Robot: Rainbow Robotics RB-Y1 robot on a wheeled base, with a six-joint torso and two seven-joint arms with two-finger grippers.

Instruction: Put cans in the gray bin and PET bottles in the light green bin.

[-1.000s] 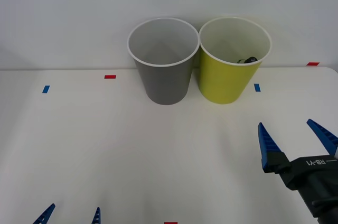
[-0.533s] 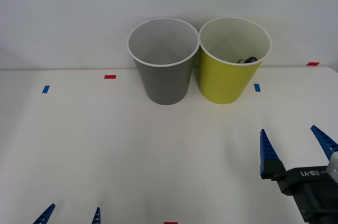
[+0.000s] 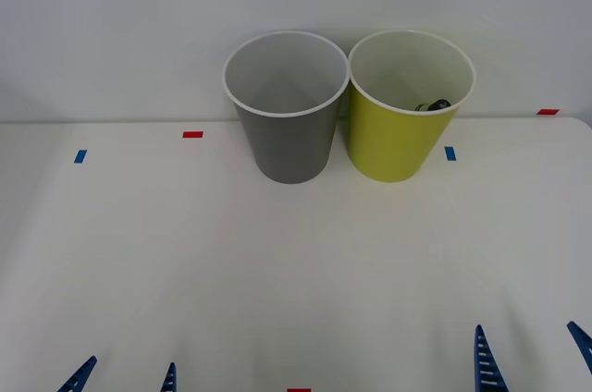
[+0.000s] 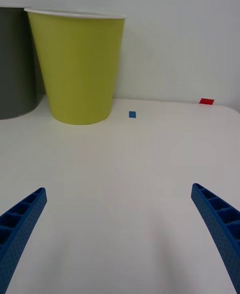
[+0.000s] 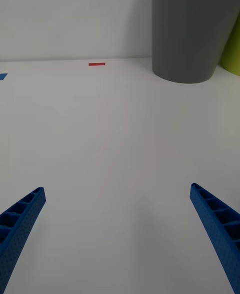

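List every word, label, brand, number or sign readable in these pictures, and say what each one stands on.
None can be read anywhere.
Round gray plastic bin: plain wall, no print.
Round yellow-green plastic bin: plain wall, no print; a dark item just shows inside, too hidden to read.
White table: small red and blue tape marks, unlettered.
Left gripper and right gripper, both open at the near edge: blue ribbed fingers, no lettering visible.

White table (image 3: pixel 185 253) with small tape marks (image 3: pixel 192 134) — plain, seemingly white wall (image 3: pixel 111 22) behind.
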